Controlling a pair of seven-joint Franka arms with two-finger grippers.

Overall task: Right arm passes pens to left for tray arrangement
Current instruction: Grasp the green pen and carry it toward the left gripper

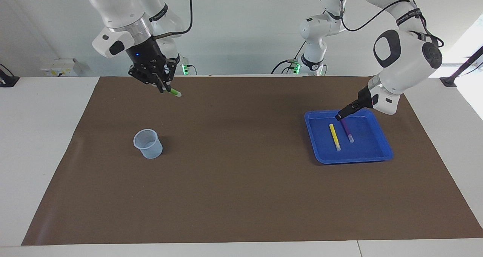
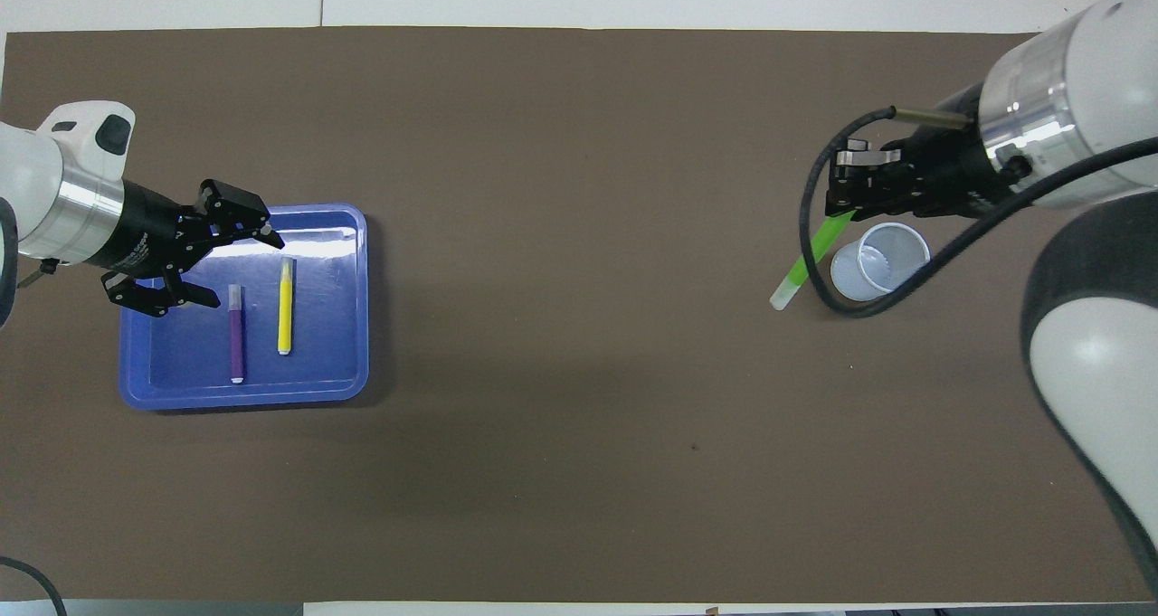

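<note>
My arms are big, glossy white shells with dark grey caps at the joints. My right arm [image 1: 117, 8] ends in a silver ring and a black wrist with a small blue light, a black cable looping off it. My left arm [image 1: 405, 57] has a silver-and-white wrist and a strapped black cable. Each claw is black, with bare linkages.
</note>
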